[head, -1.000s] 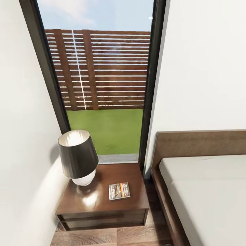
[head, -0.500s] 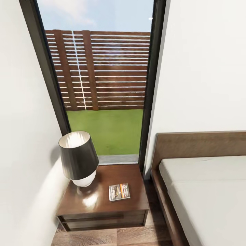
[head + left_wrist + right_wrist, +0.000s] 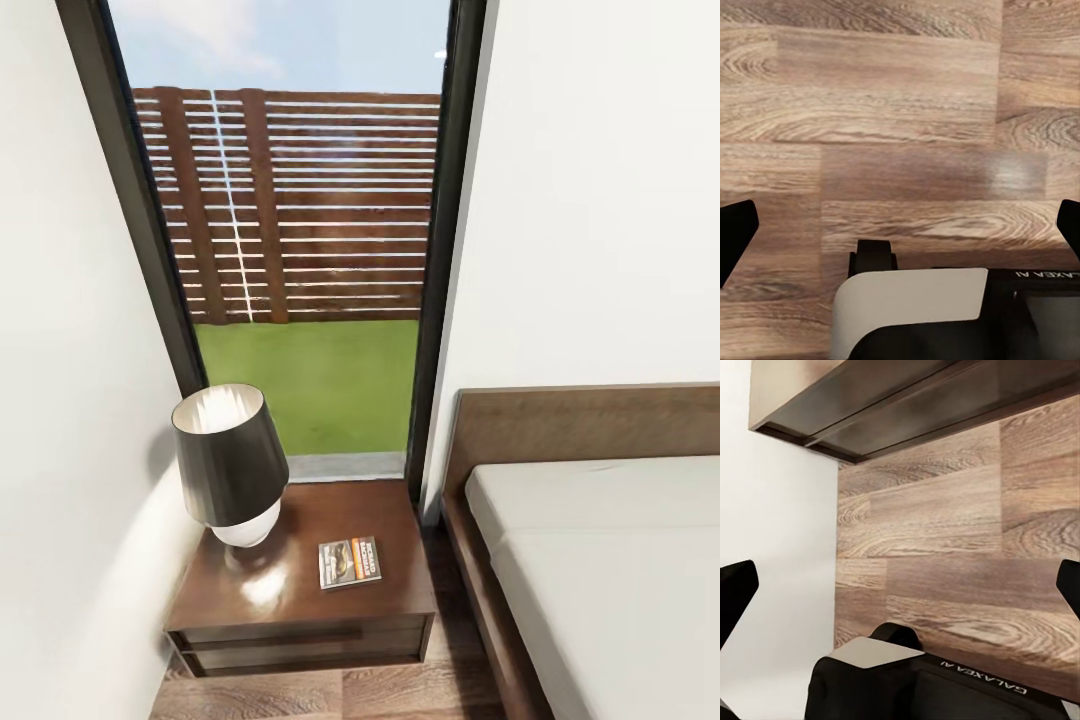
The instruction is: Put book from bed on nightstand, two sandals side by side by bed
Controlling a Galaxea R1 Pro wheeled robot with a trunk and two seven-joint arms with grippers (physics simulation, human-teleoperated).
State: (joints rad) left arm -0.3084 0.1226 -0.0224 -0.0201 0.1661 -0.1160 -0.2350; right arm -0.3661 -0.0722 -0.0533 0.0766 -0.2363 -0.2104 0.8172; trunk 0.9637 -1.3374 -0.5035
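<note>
Book point(image 3: 350, 562): flat on the nightstand point(image 3: 300, 600), cover up, toward the front right part of the top and apart from the lamp; no tool touches it.
Nightstand: dark glossy wood with two wide drawers, set in the corner between the white wall and the bed point(image 3: 600, 560), with a strip of floor between them.
Lamp point(image 3: 228, 465): dark shade on a white base, on the left rear part of the nightstand top.
Bed: dark wood frame and headboard, bare light grey mattress, right of the nightstand.
Window point(image 3: 300, 230): tall and dark-framed, behind the nightstand, showing grass and a slatted fence.
Left tool point(image 3: 900, 229): its fingers point(image 3: 735, 232) are spread wide, the dark tips at opposite edges of the left wrist view, with nothing between them; bare wood-plank floor point(image 3: 900, 127) lies ahead of it.
Right tool point(image 3: 900, 589): spread wide as well, one fingertip point(image 3: 735, 589) at each edge of the right wrist view, gripping nothing; plank floor lies ahead of it, with a white wall point(image 3: 772, 525) to one side and the front of the dark wooden nightstand beyond the floor.
</note>
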